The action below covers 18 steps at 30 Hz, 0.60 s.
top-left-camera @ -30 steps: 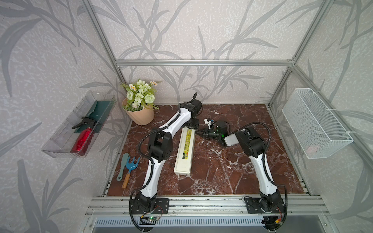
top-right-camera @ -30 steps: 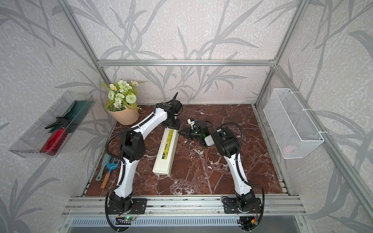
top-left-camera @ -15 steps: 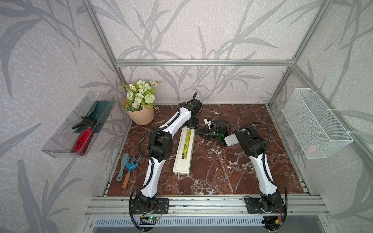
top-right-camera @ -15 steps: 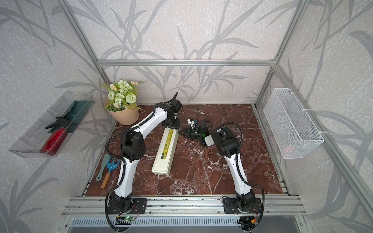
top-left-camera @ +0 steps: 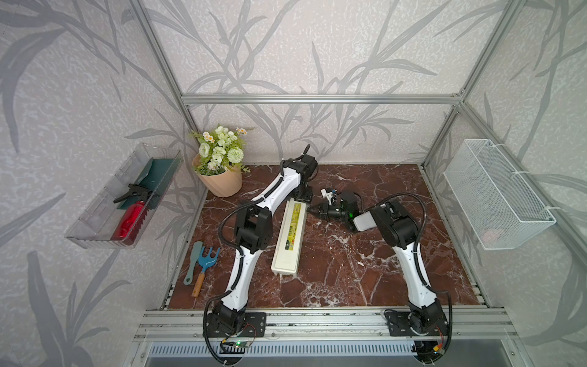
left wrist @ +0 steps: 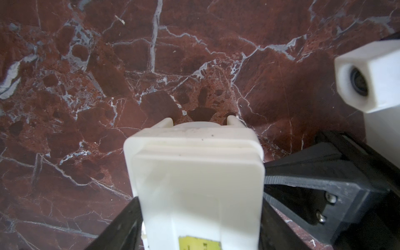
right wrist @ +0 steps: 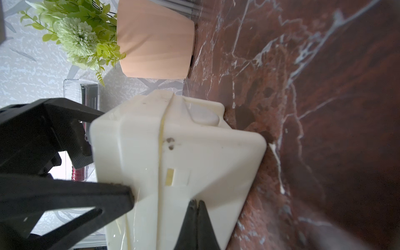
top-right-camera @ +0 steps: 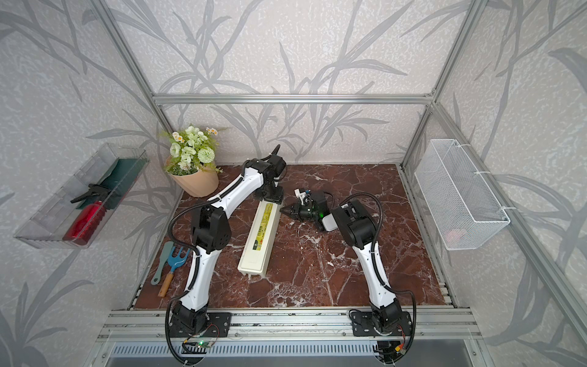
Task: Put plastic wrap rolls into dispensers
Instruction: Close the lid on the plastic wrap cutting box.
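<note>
The surface (top-left-camera: 349, 270) was polished red-brown marble, white-veined and glossy. Between the left tool's (top-left-camera: 301, 199) matt black plastic fingers (left wrist: 313, 164), lined with woven-looking pads (left wrist: 281, 180), the box (top-left-camera: 284, 260) was smooth cream plastic, faintly speckled, its label (top-left-camera: 293, 222) glossy yellow-green. The right tool (top-left-camera: 310, 209) beside it was matt black too. Past the left tool stood a matt peach pot (top-left-camera: 222, 184); the rails (top-left-camera: 317, 99) were brushed metal.

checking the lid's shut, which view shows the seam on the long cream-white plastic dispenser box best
Right wrist view: the long cream-white plastic dispenser box fills it, seam running along its side, shut right gripper beside it. Left wrist view shows only its end, held by the left gripper. Both top views: seam too small.
</note>
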Each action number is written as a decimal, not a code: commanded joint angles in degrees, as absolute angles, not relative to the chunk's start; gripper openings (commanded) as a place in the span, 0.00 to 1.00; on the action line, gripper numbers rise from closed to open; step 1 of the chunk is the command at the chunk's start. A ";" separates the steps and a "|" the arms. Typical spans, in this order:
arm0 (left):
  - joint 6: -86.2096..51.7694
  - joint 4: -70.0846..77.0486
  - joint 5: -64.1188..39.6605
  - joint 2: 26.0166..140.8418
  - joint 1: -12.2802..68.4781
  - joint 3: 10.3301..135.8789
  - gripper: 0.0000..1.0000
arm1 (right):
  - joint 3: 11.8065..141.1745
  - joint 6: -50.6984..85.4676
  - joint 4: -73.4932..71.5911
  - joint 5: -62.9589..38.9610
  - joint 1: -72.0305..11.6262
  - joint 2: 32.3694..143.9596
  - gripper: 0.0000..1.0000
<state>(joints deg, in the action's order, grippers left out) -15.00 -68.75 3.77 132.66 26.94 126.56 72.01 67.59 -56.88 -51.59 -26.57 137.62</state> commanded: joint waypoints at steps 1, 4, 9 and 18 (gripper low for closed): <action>-13.16 -72.23 4.29 135.58 26.70 127.39 0.54 | 70.66 67.67 -56.77 -52.92 -27.07 136.10 0.00; -13.10 -72.84 5.21 135.17 26.57 128.89 0.61 | 70.50 67.59 -56.52 -53.00 -27.03 135.81 0.00; -13.10 -73.31 6.72 134.56 26.23 130.85 0.70 | 70.20 67.50 -56.51 -52.90 -26.84 135.78 0.00; -13.25 -72.78 8.45 131.71 25.05 131.24 0.76 | 69.90 67.25 -56.02 -52.67 -26.63 135.57 0.00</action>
<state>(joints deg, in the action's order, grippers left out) -14.98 -71.44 5.45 134.04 26.15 129.82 71.07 67.72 -57.23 -52.16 -26.57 137.19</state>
